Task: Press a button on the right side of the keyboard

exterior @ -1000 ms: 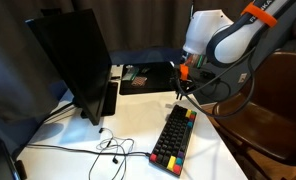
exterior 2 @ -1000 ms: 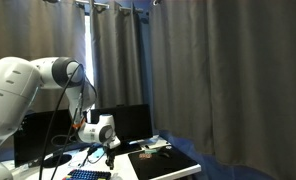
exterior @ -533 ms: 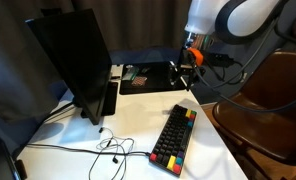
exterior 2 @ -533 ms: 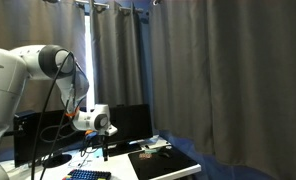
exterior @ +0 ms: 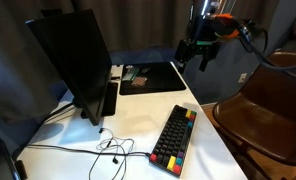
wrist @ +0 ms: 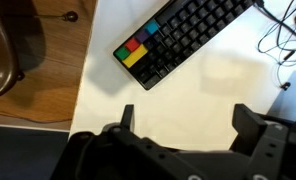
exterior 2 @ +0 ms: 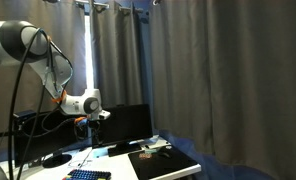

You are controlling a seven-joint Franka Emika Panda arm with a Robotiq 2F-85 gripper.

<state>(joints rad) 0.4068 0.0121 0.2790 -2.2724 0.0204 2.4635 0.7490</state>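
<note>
One white tabletop (exterior: 143,120) carries one keyboard (exterior: 174,137), slim and black with brightly coloured keys along its edge. Two dark monitors stand on the same tabletop. One flat black desk mat (exterior: 153,76) lies there as well. There is one loose tangle of thin black cable (exterior: 108,150); how many separate cables make it up cannot be told. One brown chair (exterior: 263,110) stands beside the tabletop. One white robot arm (exterior 2: 18,40) carries one gripper (exterior: 196,52), and that gripper has two jaws.
</note>
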